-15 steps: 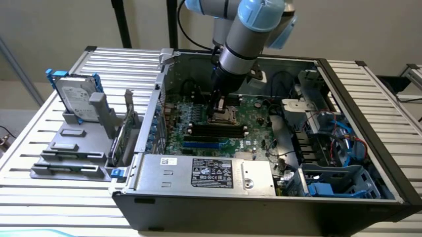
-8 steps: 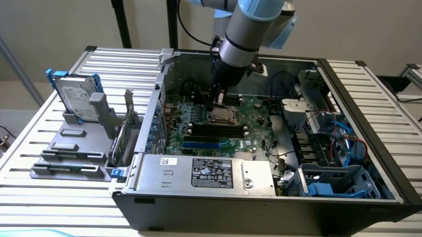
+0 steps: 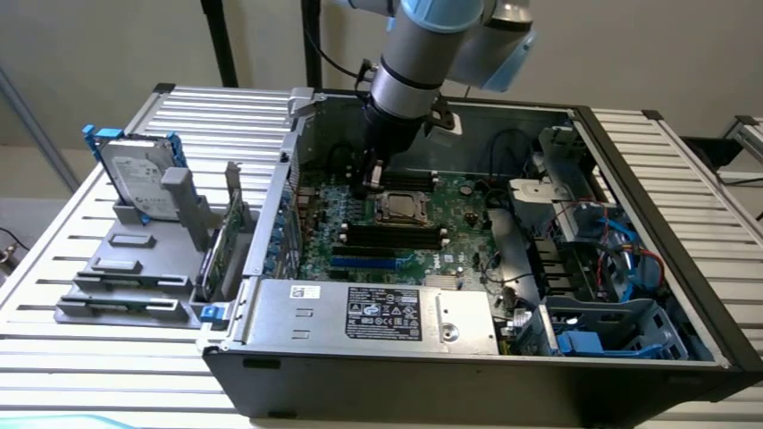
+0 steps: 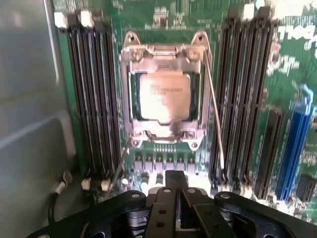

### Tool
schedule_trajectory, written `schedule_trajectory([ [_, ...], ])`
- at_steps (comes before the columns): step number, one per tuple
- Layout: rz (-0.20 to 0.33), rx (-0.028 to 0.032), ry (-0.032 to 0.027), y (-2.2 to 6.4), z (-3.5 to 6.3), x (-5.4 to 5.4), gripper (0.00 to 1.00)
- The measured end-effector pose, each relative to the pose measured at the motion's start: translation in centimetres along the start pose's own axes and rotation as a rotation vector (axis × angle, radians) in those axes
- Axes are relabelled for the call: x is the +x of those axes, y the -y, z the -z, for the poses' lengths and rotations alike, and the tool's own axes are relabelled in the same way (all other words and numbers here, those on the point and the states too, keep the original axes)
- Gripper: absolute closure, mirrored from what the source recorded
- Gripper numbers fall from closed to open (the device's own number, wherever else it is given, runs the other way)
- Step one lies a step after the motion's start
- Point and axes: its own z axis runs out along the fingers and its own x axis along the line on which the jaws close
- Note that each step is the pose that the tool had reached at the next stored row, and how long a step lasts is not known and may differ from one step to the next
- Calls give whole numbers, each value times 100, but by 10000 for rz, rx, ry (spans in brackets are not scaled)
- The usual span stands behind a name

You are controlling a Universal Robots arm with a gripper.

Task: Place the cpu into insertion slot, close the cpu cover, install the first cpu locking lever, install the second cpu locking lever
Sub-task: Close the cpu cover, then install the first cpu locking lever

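cpu edges hidden beneath cpu cover, gripper partly cut off

On the surface: open computer case; at the exterior view's left of it, hard drive upright. Flat inside the case, board. Near mid-board, insertion slot, cpu in it, cpu cover down around the cpu. Memory slots near and far of the slot. Above the board, pincer, just far-left of the slot.
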Motion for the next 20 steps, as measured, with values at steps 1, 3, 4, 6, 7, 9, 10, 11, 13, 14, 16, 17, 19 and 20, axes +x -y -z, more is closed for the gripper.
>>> schedule_trajectory([
  [1,2,-1,-1,33,-8,-3,89],
  [3,2,-1,-2,42,-10,-3,89],
  [4,2,-1,-2,42,-10,-3,89],
  [6,2,0,-1,42,-9,-3,89],
  [7,2,-1,-2,42,-10,-3,89],
  [9,2,0,-1,42,-9,-3,89],
  [10,2,0,-1,42,-9,-3,89],
  [11,2,0,-1,42,-9,-3,89],
  [13,2,0,-1,42,-9,-3,89],
  [14,1,0,-1,42,-9,-3,89],
  [16,2,0,-1,42,-9,-4,89],
  [17,2,0,-1,43,-8,-8,89],
  [19,2,1,-7,48,6,-20,89],
  [20,2,1,-8,56,23,-30,89],
])
